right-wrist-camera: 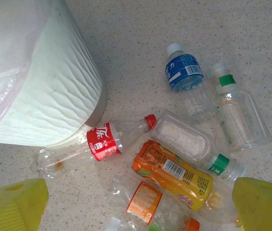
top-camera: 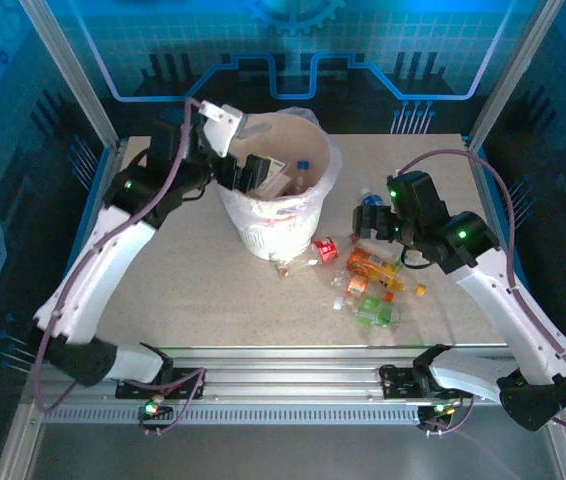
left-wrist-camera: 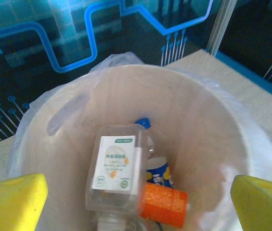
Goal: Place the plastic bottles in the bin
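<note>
Left wrist view: bottles in the bin, straight below the left gripper.
That gripper is spread wide and empty, poised over the bin's mouth where a drop lands inside. Right gripper, likewise released, hangs above loose bottles on the worktop, seemingly placed to pick one.
</note>
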